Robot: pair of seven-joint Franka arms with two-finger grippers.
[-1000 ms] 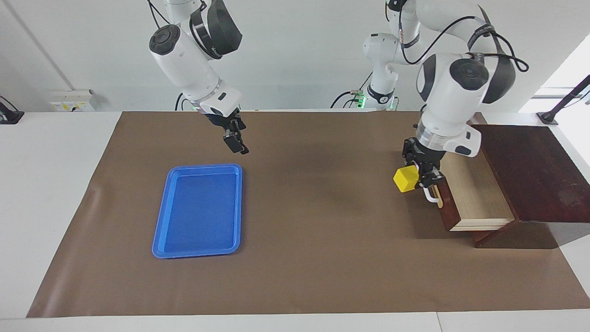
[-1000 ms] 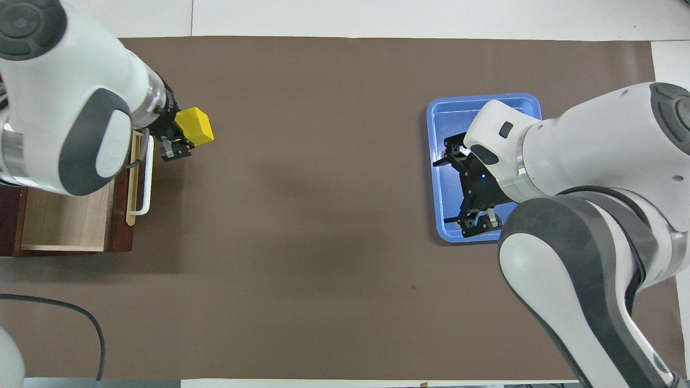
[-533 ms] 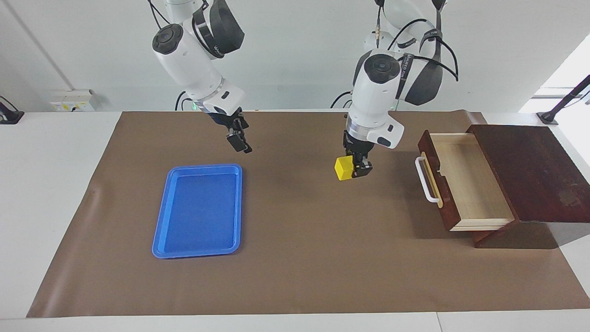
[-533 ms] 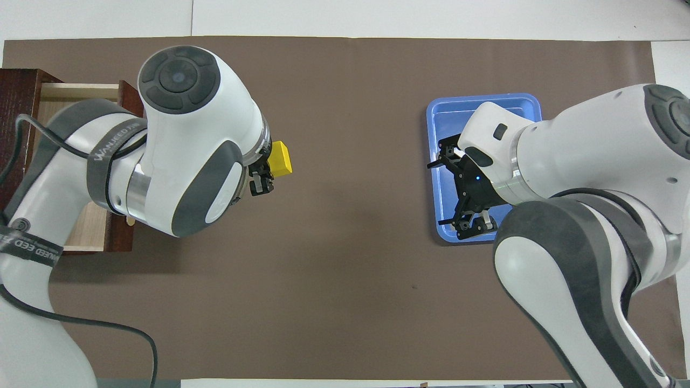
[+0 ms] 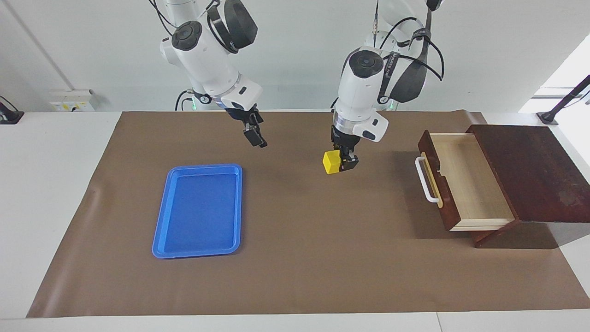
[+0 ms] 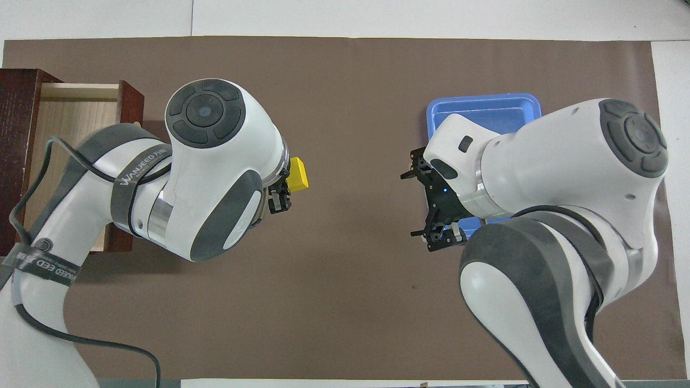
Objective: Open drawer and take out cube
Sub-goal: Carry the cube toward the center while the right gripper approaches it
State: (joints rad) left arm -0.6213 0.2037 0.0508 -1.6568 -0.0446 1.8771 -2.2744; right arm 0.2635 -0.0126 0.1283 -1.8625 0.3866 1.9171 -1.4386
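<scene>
- Facing view: the left gripper (image 5: pixel 342 162) hangs in the air over the bare brown mat (image 5: pixel 299 258), between the drawer and the blue tray, with its fingers clamped on the cube (image 5: pixel 330 162).
- The cube is a small, bright yellow solid block with flat matte faces and crisp edges; it juts out from the fingers toward the right arm's end of the table and shows the same way in the overhead view (image 6: pixel 298 174).
- The drawer (image 5: pixel 465 182) stands pulled out of its box (image 5: pixel 534 170) at the left arm's end of the table. Its front is dark reddish-brown wood, its inside pale, fine-grained light wood, and a white bar handle (image 5: pixel 425 180) sits on a tan strip across the front.
- The box is dark, glossy wood with a flat top, worn to a dull patch near one corner.
- The right gripper (image 5: pixel 255 136) hangs over the mat just beside the tray's nearer end, well apart from the cube, its black fingers spread wide and holding nothing; the overhead view (image 6: pixel 431 205) shows the gap.
- The blue tray (image 5: pixel 159 230) is a smooth plastic rectangle with rounded corners and a raised rim.
- The mat is a plain matte sheet, faintly creased near the right arm's end.
- Overhead view: a grey band on the left arm (image 6: pixel 135 178) carries pale lettering, too small to read with certainty.
</scene>
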